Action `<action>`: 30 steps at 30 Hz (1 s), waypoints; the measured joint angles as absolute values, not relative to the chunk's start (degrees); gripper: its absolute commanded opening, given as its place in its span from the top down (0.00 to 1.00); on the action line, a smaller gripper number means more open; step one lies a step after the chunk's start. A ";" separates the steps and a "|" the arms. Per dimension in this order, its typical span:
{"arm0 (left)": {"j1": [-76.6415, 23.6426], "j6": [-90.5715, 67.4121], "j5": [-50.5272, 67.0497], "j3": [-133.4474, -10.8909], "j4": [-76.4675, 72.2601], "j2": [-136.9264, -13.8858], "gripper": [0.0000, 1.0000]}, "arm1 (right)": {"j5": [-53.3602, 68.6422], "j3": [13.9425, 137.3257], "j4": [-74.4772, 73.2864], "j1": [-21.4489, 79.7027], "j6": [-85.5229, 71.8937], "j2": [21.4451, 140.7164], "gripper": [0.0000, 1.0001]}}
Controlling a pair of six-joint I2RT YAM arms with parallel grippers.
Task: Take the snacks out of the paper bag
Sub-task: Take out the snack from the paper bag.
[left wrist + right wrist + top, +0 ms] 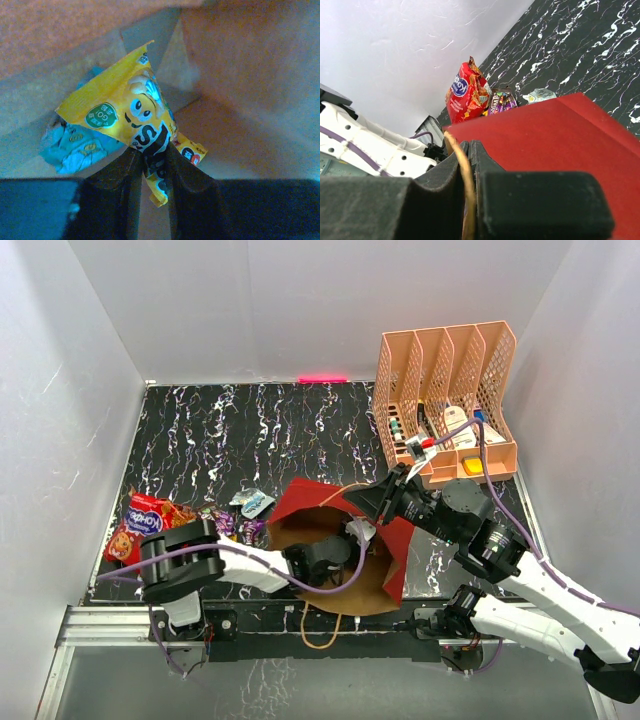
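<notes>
The dark red paper bag [320, 502] lies open on the table, brown inside. My left gripper [357, 532] reaches inside it and is shut on a yellow candy packet [125, 107], pinched at its lower end. A light blue packet [75, 145] lies behind it in the bag. My right gripper [375, 502] is shut on the bag's top edge [530, 125], with a brown cord handle [465, 180] between its fingers. A large red crinkly snack bag [135, 525] and small purple packets [240, 530] lie on the table left of the paper bag, also shown in the right wrist view [467, 92].
A peach mesh file rack [450, 400] with pens and small items stands at the back right. White walls enclose the black marbled table [220, 430]. Another cord handle [322, 635] hangs over the near edge. A pale packet [255, 503] lies by the bag's left corner.
</notes>
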State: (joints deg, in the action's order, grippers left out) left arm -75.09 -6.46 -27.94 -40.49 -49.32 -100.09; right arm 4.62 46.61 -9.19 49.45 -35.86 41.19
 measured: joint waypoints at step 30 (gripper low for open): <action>-78.61 -16.40 -14.37 -43.05 -10.79 -73.10 1.00 | -0.19 48.82 -10.44 49.45 -31.05 44.34 0.93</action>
